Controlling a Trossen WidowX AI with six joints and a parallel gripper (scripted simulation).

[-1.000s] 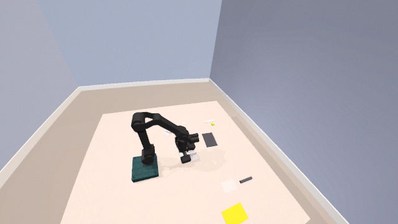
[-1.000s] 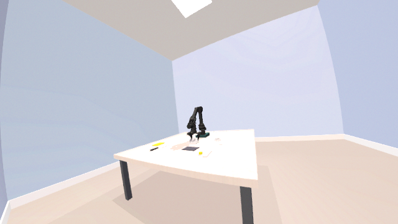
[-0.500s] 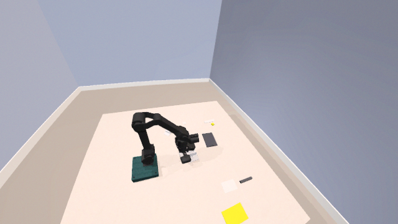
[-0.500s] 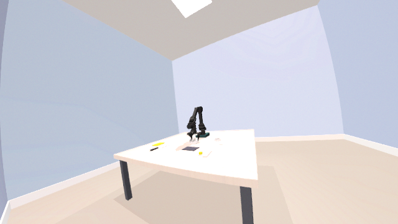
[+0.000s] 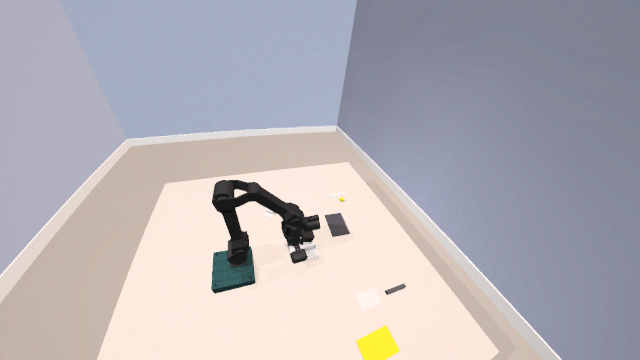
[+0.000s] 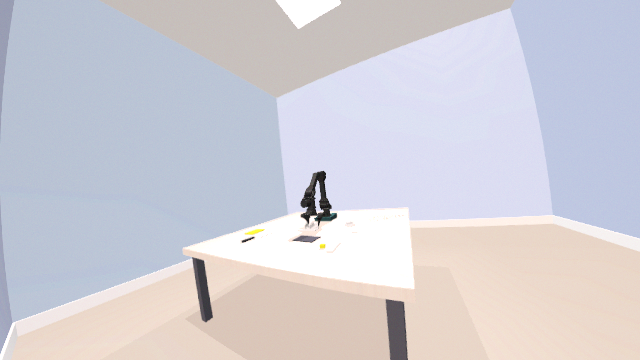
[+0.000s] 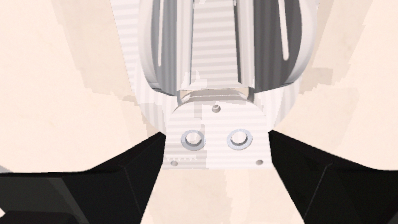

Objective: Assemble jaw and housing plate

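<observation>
My gripper (image 5: 303,245) (image 6: 313,222) (image 7: 214,133) is shut on the white housing plate (image 7: 217,156), one black finger against each side edge. The plate has two ringed holes, with pale round shapes showing inside them, and three small holes. It appears roughly level over the near end of the white base (image 7: 125,50). Beyond it in the wrist view, the left jaw (image 7: 167,55) and right jaw (image 7: 274,55) lie side by side with a pale striped channel between them. The plate hides their pin ends, the gear teeth and the stubs. Whether the plate touches the stubs I cannot tell.
A dark flat panel (image 5: 337,225) (image 6: 306,239) lies beyond the gripper. A small yellow block (image 5: 342,199) (image 6: 322,246) is beside a white strip (image 5: 336,195). A dark bar (image 5: 395,289) (image 6: 248,239), a pale square (image 5: 368,299) and a yellow square (image 5: 378,344) (image 6: 254,232) lie elsewhere on the table.
</observation>
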